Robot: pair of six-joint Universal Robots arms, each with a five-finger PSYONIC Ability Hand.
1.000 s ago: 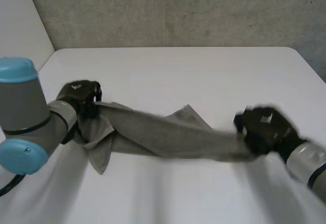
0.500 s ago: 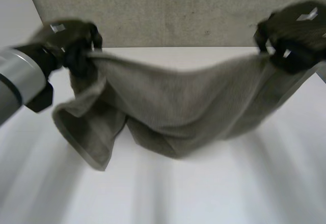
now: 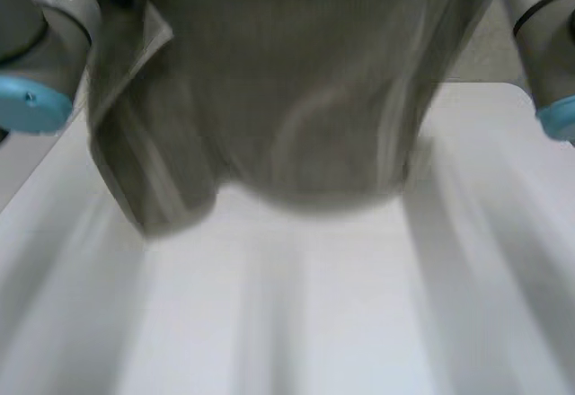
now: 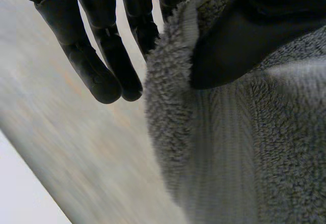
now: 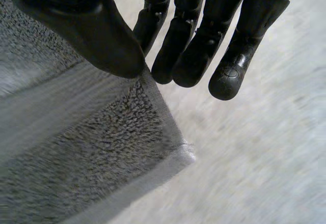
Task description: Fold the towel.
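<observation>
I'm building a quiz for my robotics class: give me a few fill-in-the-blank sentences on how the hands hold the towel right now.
The towel is held up by ___ hands. The left hand pinches it between its fingers and its ___. The right hand grips it close to a ___. The cloth's colour is ___.
Missing words: both; thumb; corner; grey.

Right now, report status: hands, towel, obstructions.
Left hand pinching towel edge. Right hand pinching near a corner. Towel hangs spread between them, above table. No obstruction.
</observation>
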